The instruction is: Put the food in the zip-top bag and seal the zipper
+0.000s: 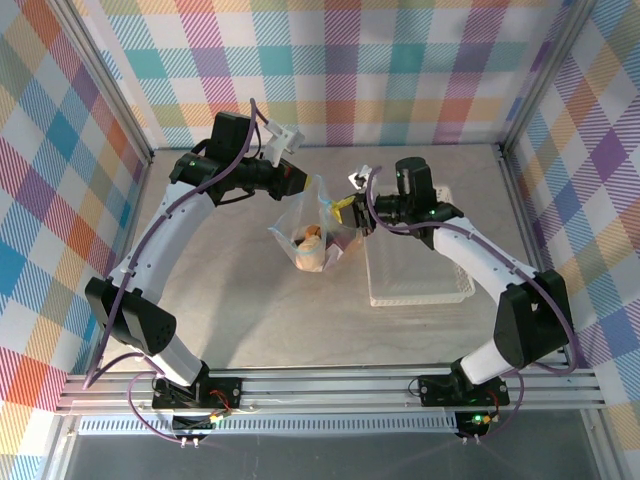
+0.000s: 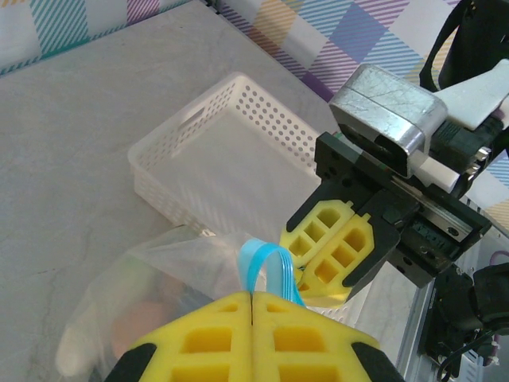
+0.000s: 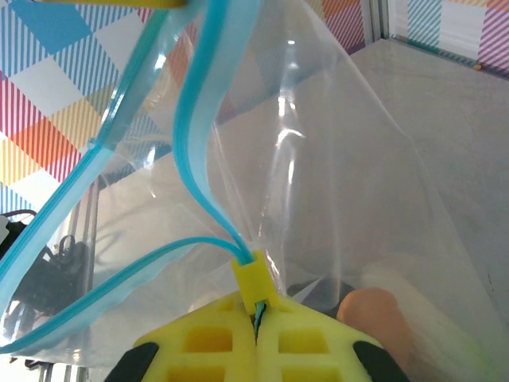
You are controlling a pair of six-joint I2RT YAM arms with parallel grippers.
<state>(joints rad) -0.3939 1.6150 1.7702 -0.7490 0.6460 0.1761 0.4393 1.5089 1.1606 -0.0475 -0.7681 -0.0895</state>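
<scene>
On the left, our left gripper point(image 2: 251, 310) has its yellow fingers pressed shut on the zipper point(image 2: 262, 267), whose blue strip loops up out of the pinch. Between the arms hangs the bag point(image 1: 300, 225), lifted off the table point(image 1: 230, 300), with the food point(image 1: 312, 252) slumped in its lowest corner; we make out orange and tan pieces there. To the right, our right gripper point(image 3: 256, 318) is also clamped on the zipper, further along, and the two tracks between the pinches gape apart, so the mouth is not sealed.

We judge the film thin, limp and slippery, and the load light. The strip is the only firm part, so we would hold there, both tracks pinched together, and run along it.

The white basket point(image 1: 420, 290) sits just right of the bag. The table is pale, smooth and faintly marbled. Bright checked walls point(image 1: 400, 60) close in the sides and back.
</scene>
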